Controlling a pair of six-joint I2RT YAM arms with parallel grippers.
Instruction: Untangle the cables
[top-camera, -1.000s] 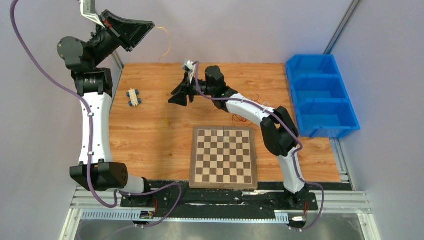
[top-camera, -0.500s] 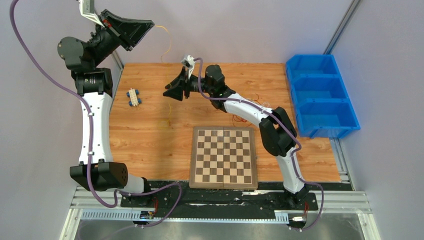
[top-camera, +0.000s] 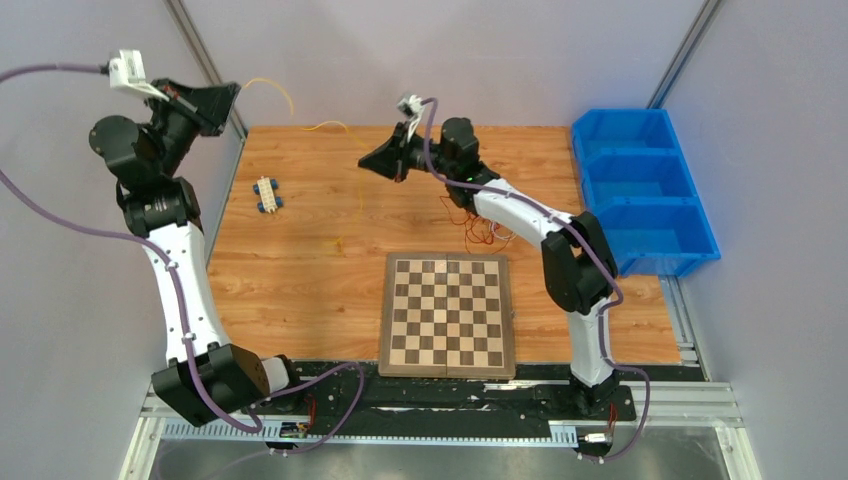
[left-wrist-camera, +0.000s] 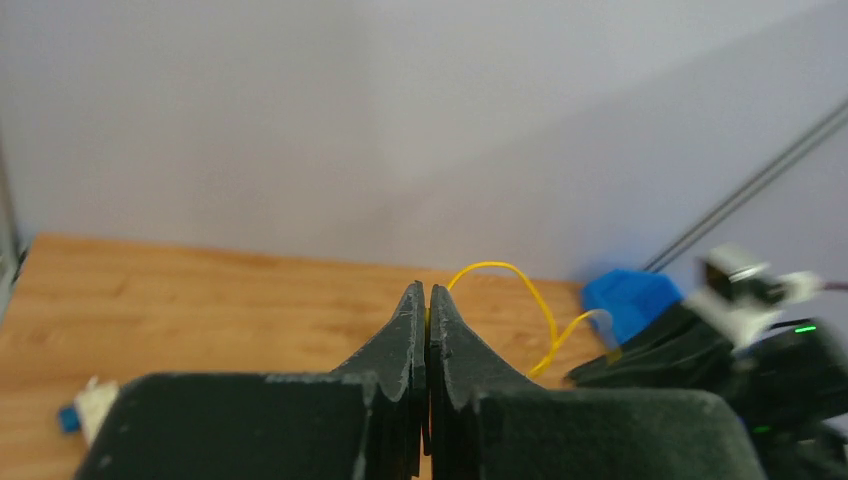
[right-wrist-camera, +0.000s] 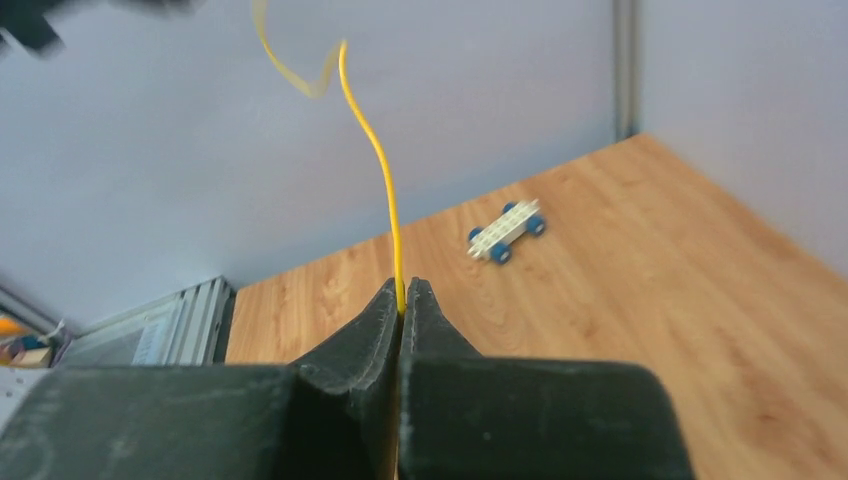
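A thin yellow cable (top-camera: 272, 82) runs in the air between my two grippers. The left gripper (top-camera: 237, 87), raised at the back left past the table edge, is shut on one end of the cable (left-wrist-camera: 500, 266). My right gripper (top-camera: 364, 160), over the back middle of the table, is shut on the same cable (right-wrist-camera: 385, 170), which rises from its tips (right-wrist-camera: 402, 290). A loose tail hangs from it toward the wood. The remaining cables, a small red and white tangle (top-camera: 485, 228), lie on the table under the right forearm.
A chessboard (top-camera: 448, 312) lies at the front centre. A small white toy chassis with blue wheels (top-camera: 266, 193) sits at the left, also seen as the toy chassis (right-wrist-camera: 505, 230). Blue bins (top-camera: 640, 190) stand along the right edge. Grey walls close the back and sides.
The right gripper has shut on the yellow cable and shifted right and back. The left arm has swung left and lower, still holding its end, drawing the cable out between them.
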